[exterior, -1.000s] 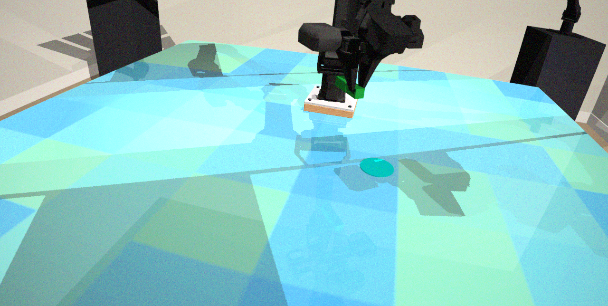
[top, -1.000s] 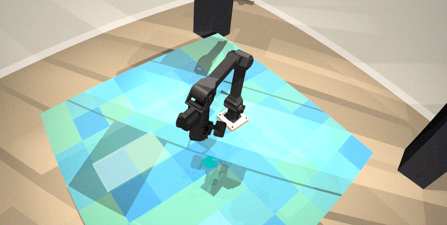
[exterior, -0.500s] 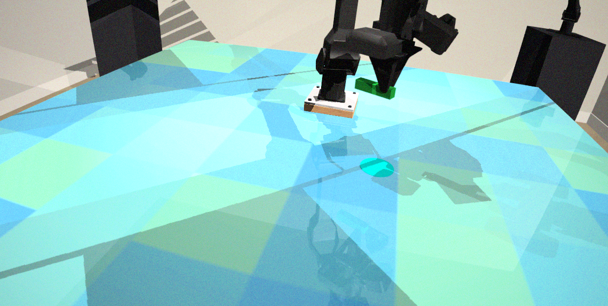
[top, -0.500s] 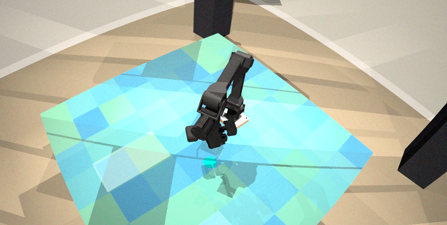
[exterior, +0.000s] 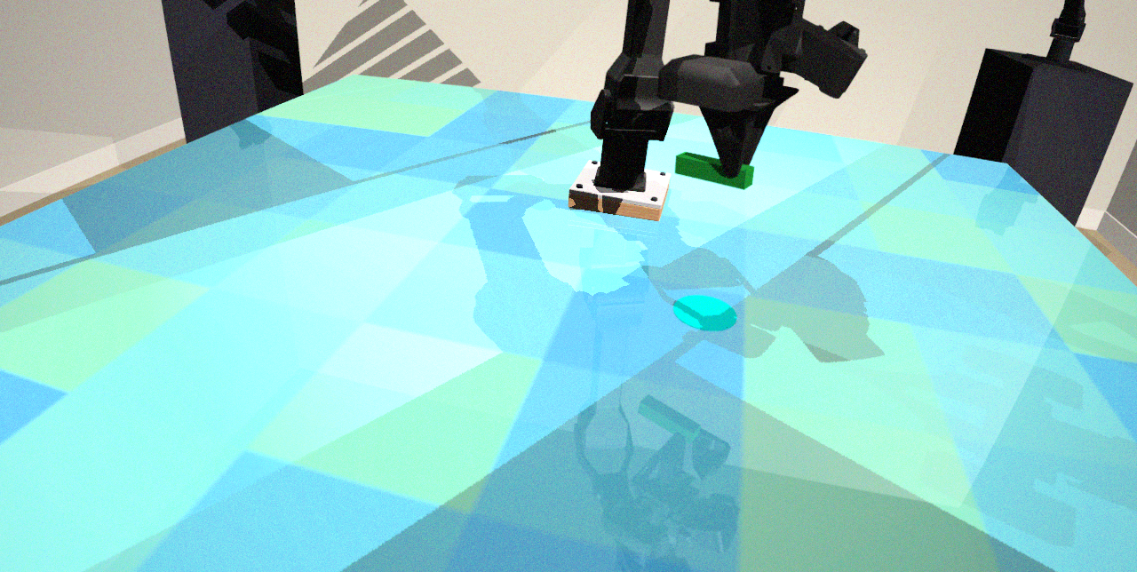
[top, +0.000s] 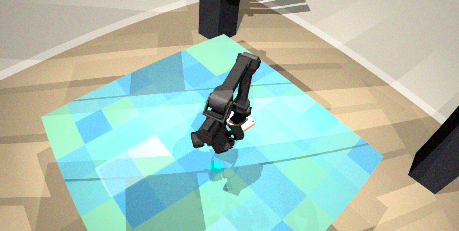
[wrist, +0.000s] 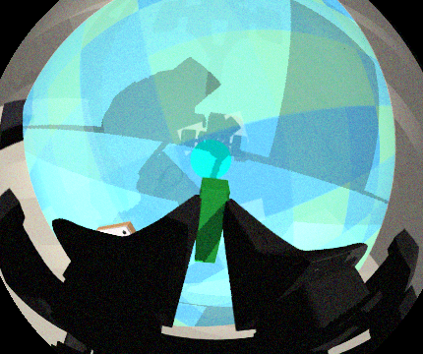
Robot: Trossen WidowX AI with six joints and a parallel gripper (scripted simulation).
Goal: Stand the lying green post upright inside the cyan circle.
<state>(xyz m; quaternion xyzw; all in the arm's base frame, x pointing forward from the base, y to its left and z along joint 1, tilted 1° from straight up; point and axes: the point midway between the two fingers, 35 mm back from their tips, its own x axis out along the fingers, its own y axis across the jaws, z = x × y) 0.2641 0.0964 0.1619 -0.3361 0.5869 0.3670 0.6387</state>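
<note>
The green post [exterior: 699,169] [wrist: 212,218] is held in my gripper [exterior: 733,170] [wrist: 213,199], which is shut on it. In the exterior view the post is roughly level, nearly lying in the air, with its reflection well below it on the table. In the top view the arm hides the post and the fingertips. The cyan circle [top: 215,166] [exterior: 704,313] [wrist: 211,158] is a flat disc on the table with nothing standing on it. In the wrist view it shows just beyond the post's far end.
The arm's white and wooden base plate [top: 250,123] [exterior: 642,211] [wrist: 118,229] sits behind the circle. The patchwork table [top: 308,171] [exterior: 333,409] carries shadows and reflections. Dark pedestals [top: 219,11] [exterior: 230,59] stand beyond its edges, one more at the right in the top and exterior views.
</note>
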